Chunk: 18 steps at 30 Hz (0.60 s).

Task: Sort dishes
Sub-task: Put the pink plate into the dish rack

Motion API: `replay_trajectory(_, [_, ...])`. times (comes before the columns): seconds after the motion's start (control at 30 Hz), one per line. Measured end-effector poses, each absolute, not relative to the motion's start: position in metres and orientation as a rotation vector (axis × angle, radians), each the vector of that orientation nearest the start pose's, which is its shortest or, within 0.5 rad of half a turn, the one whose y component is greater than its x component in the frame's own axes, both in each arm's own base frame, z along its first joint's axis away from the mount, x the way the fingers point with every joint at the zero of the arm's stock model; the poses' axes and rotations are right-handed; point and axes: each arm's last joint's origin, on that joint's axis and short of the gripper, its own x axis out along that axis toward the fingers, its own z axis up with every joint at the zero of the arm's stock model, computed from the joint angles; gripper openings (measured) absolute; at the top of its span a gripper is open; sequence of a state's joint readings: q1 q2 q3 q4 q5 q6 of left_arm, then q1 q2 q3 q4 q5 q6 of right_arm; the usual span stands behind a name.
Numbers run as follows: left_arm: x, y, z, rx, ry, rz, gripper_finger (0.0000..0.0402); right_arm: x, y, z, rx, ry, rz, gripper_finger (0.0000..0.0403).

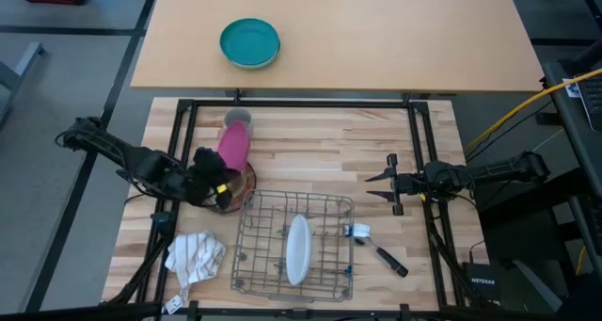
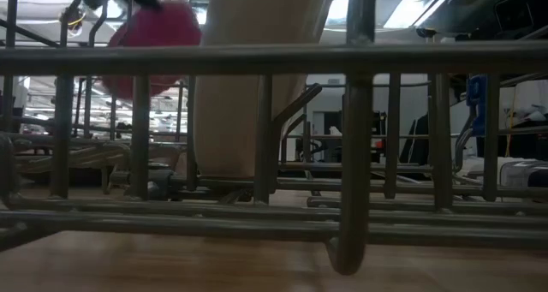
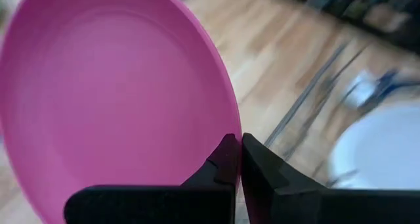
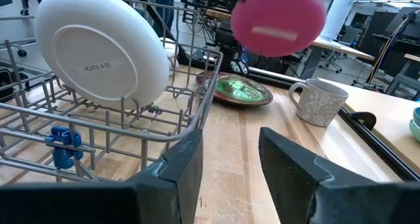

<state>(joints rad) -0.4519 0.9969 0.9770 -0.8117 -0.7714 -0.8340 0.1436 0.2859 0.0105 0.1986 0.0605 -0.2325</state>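
My left gripper [image 1: 220, 176] is shut on the magenta-pink plate [image 1: 233, 146], which is raised above the table's left part; the plate also shows in the right wrist view [image 4: 279, 20] and the low view [image 2: 154, 39]. Beneath it the pale green plate [image 4: 235, 89] lies on the dark red plate [image 4: 259, 100]. The white plate [image 1: 297, 248] stands on edge between the wires of the dish rack [image 1: 252, 229]. My right gripper [image 1: 388, 182] is open and empty to the right of the rack, its fingers pointing toward the table's left. My left gripper pinches the magenta plate's rim [image 3: 231, 129] between its two fingers [image 3: 262, 168], one on each face. The plate is lifted clear of the stack and the table, tilted steeply on edge, and extends from the fingers toward the table's far side.
A small grey mug [image 1: 237, 119] stands behind the plates. A white cloth [image 1: 195, 255] lies at the near left, and a dish brush [image 1: 376, 251] right of the rack. A teal bowl [image 1: 250, 42] sits on the far table.
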Motion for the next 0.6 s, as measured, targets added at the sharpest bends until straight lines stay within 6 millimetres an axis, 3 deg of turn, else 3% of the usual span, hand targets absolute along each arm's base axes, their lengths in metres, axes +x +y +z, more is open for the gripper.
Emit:
replay_trajectory(0.37, [0.191,-0.073,0.386,-0.346,-0.030,0.353,0.0000,0.114,0.015,0.162,-0.241,0.067,0.092,0.0154])
replay_trajectory(0.5, [0.205,-0.092,0.393,-0.413,-0.146,0.284,0.0000,0.114,0.015,0.162,-0.240,0.067,0.092,0.0154])
replay_trajectory(0.6, [0.222,-0.114,0.387,-0.470,-0.188,0.230,0.0000,0.114,0.015,0.162,-0.240,0.067,0.092,0.0154])
